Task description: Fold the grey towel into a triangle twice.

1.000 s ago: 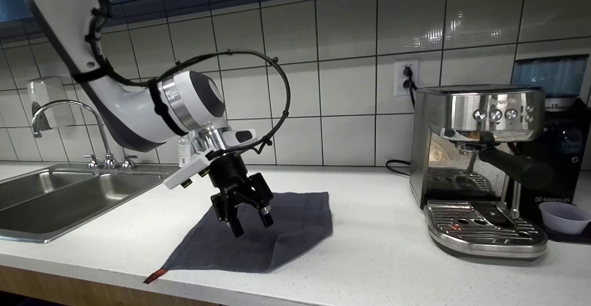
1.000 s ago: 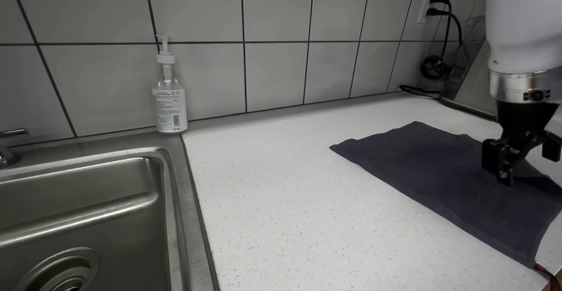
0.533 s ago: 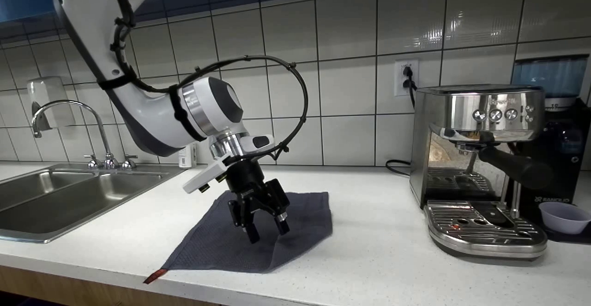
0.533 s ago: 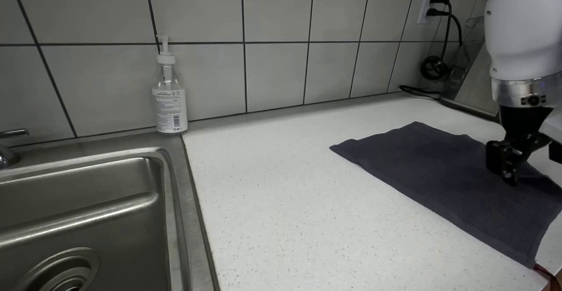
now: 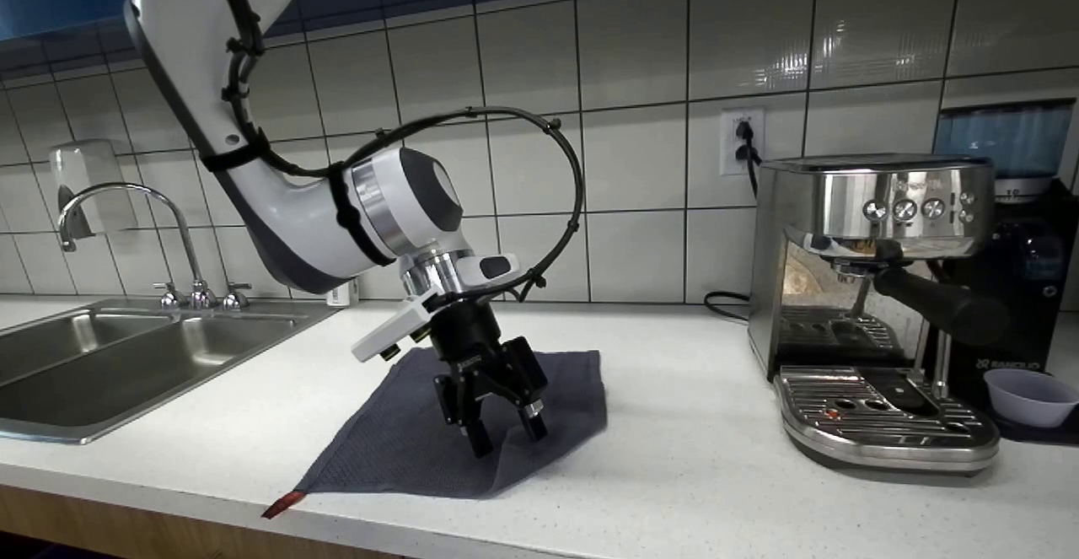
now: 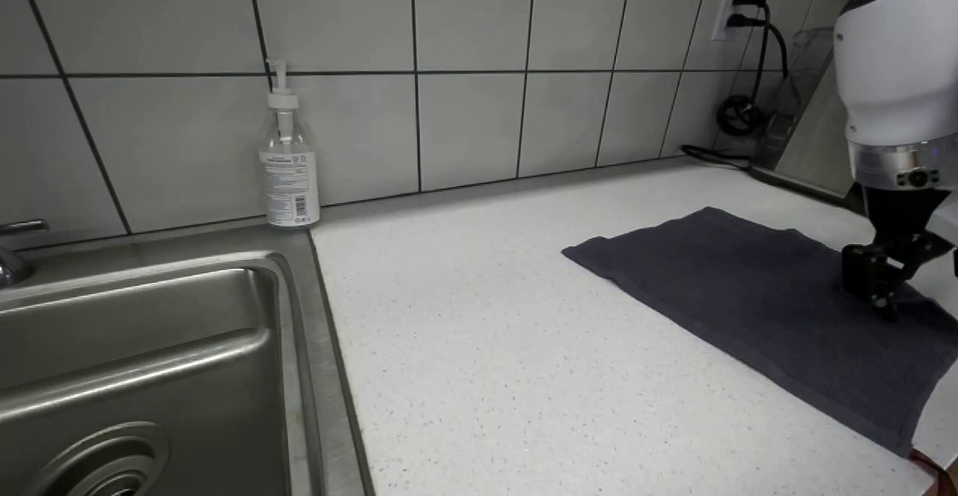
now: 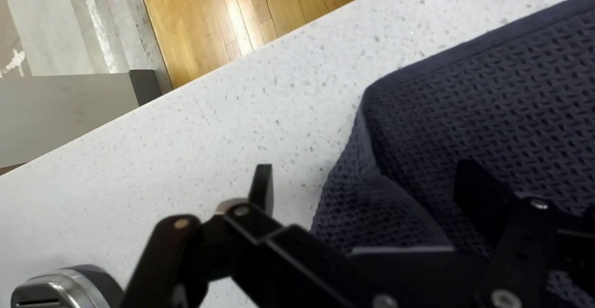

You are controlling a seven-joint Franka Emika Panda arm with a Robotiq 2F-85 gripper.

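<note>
Towel (image 5: 400, 449): dark grey, lying on the white counter (image 6: 479, 331) near its front edge, in sight from all three of my cameras.
Red tag (image 5: 284, 505): sticks out from one corner of the towel, by the counter's front edge.
Ridge (image 7: 374, 168): one side of the towel, bent upward in my wrist view; whether it lies doubled, I cannot tell.
Gripper (image 5: 510, 445): I have it tilted, low over the towel, jaws parted wide and gripping nothing.
Fingers (image 7: 262, 187): from the wrist I see one against the counter and the other against the towel, the ridge between them; whether the tips touch anything, I cannot tell.
Arm (image 5: 291, 230): white, angled down from above, a black cable (image 5: 580, 188) looped beside it.
Sink (image 6: 325, 376): steel, set into the counter, well apart from the towel; an arched faucet (image 5: 189, 243) stands behind it.
Pump bottle (image 6: 290, 189): upright at the sink's rear corner, just in front of the tiled wall (image 6: 479, 122).
Espresso machine (image 5: 843, 323): on the far side of the towel from the sink, well apart.
Grinder (image 5: 1024, 281): black, just beside the espresso machine, with a lavender bowl (image 5: 1030, 396) in front.
Outlet (image 5: 730, 142): on the tiled wall, two plugs (image 6: 748, 0) in it.
Wooden floor (image 7: 218, 20): below the counter's edge, seen from the wrist.
</note>
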